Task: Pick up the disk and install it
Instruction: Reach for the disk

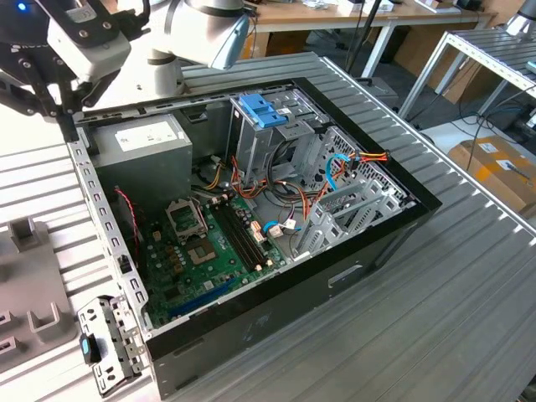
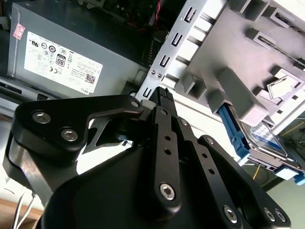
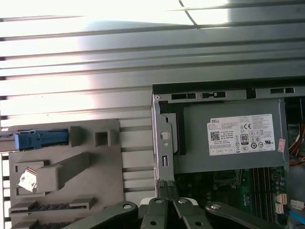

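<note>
Hand [image 3: 165,185] hung over the computer case [image 3: 162,138] wall, pinched closed, empty.
Beside it, the disk [image 3: 40,139] stood on edge in its grey holder [image 3: 95,200], probably for easy gripping.

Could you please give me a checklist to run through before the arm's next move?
1. Disk located: ok. The disk stands in the grey fixture outside the case.
2. Gripper empty: ok. The gripper holds nothing.
3. Gripper open for a grasp: not ok. It is shut.
4. Gripper at the disk: not ok. It is beside the case wall, near the power supply.
5. Drive cage free: cannot tell. A blue bracket sits on it.
</note>
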Robot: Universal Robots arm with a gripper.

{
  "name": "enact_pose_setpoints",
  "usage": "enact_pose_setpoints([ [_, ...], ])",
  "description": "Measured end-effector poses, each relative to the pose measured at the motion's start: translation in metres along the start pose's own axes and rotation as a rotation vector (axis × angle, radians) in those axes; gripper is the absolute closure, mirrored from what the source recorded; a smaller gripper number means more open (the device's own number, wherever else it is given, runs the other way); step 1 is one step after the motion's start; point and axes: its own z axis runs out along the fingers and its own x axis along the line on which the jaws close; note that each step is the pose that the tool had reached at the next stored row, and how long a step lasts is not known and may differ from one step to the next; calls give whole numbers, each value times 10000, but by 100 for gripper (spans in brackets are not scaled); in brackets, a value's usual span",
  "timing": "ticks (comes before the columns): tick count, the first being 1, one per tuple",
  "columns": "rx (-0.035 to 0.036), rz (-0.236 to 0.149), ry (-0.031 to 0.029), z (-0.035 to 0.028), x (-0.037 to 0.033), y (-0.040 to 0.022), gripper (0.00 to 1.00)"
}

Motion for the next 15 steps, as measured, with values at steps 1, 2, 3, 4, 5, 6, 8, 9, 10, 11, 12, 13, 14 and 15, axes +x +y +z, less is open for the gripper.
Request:
enact_pose_setpoints([
  [1, 0, 0, 0, 0, 9, -1, 89],
  [2, 0, -1, 0, -1, 19, -2, 89],
  [3, 0, 0, 0, -1, 29, -2, 89],
  [4, 0, 0, -1, -1, 38, -3, 89],
  [5, 0, 0, 0, -1, 45, -3, 89],
  [6, 0, 0, 0, -2, 52, -4, 89],
  [8, 0, 0, 0, -2, 70, -5, 89],
  [9, 0, 0, 0, -2, 82, -6, 89],
  [10, -1, 0, 0, -2, 95, -7, 89],
  [11, 0, 0, 0, -3, 101, -8, 89],
  [12, 0, 0, 0, -3, 109, -8, 89],
  [13, 0, 0, 0, -3, 120, -9, 89],
  [14, -1, 0, -1, -3, 128, -10, 89],
  [15, 0, 0, 0, -4, 136, -10, 89],
])
